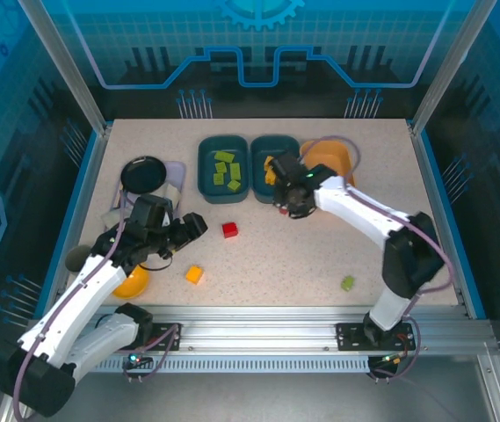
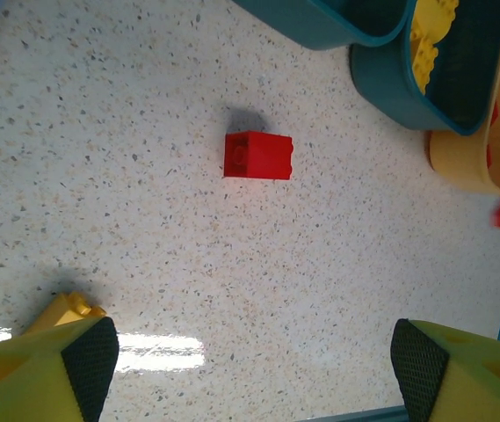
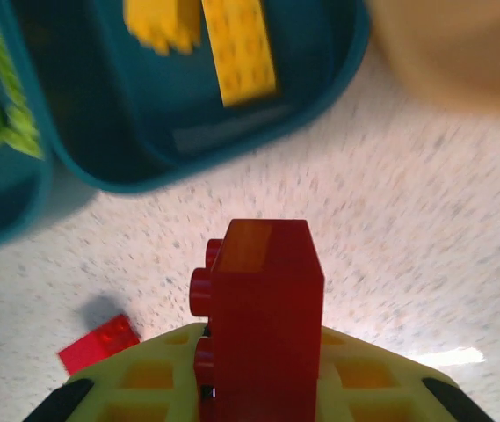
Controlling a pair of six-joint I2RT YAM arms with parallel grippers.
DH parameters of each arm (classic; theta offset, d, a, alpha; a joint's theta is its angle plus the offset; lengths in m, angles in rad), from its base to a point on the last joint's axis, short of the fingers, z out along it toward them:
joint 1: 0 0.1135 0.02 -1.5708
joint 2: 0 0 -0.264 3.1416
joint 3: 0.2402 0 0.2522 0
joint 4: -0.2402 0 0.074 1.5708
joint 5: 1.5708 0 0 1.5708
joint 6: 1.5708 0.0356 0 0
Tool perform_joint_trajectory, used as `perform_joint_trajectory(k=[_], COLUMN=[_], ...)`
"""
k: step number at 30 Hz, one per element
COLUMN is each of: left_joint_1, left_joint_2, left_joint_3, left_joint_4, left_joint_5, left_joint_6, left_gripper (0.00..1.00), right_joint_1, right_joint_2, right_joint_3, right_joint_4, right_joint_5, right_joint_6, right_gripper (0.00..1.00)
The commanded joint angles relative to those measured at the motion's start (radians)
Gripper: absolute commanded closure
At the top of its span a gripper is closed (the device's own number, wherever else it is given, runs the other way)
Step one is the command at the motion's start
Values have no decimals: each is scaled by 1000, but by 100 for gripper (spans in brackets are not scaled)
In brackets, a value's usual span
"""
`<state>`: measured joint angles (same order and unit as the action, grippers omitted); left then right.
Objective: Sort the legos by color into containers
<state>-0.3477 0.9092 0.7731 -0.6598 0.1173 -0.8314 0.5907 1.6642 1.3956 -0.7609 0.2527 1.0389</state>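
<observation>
The speckled desk (image 1: 302, 255) carries everything. Over it the right arm (image 1: 364, 215) reaches toward the far side and the left arm (image 1: 91, 281) stretches across the near left. Three containers stand in a row at the back: the first teal tray (image 1: 223, 195) with green bricks (image 1: 225, 169), the second teal tray (image 1: 260, 185) just beside it with yellow bricks (image 3: 236, 48), and the light orange tray (image 1: 330, 156) next along, partly behind the right arm. The right jaws are clamped on a held red brick (image 3: 263, 299), above bare desk near the second teal tray and the orange one. The left jaws stand wide with nothing between them, and a loose red brick (image 2: 257, 155) lies on the desk ahead. An orange-yellow brick (image 1: 194, 274) and a lone green brick (image 1: 347, 283) lie apart nearer the front. The step in hand looks like delivering red. With green and yellow already housed, the orange tray seems its place, so the next move calls for carrying the brick over that rim and opening there.
</observation>
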Motion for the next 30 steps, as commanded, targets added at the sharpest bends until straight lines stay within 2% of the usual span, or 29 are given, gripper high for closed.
perform_joint_trajectory(k=[1, 5, 9, 15, 20, 22, 26, 30], left_joint_1=[-15, -28, -37, -42, -48, -50, -74, -143], left_joint_2=[39, 98, 127, 131, 126, 117, 123, 217], left_joint_3=[28, 57, 81, 92, 75, 73, 98, 172], left_joint_4=[63, 84, 67, -25, -101, -112, -97, -54], left_joint_5=[47, 38, 11, -34, -45, -45, -28, 12], left_joint_6=[0, 3, 9, -1, -21, -23, -3, 53], left_gripper=[15, 16, 17, 17, 17, 17, 17, 17], right_joint_1=[-151, -316, -404, -463, -484, -488, -486, -480], right_joint_2=[-13, 116, 348, 618, 770, 783, 760, 673], right_joint_3=[-4, 84, 331, 660, 824, 827, 819, 782], right_joint_4=[-29, 72, 73, -17, -109, -108, -110, -132], right_joint_5=[8, -126, -243, -282, -319, -329, -336, -306], right_joint_6=[-126, -148, -162, -114, -42, -20, -23, -74], right_gripper=[97, 97, 98, 95, 92, 85, 64, 49])
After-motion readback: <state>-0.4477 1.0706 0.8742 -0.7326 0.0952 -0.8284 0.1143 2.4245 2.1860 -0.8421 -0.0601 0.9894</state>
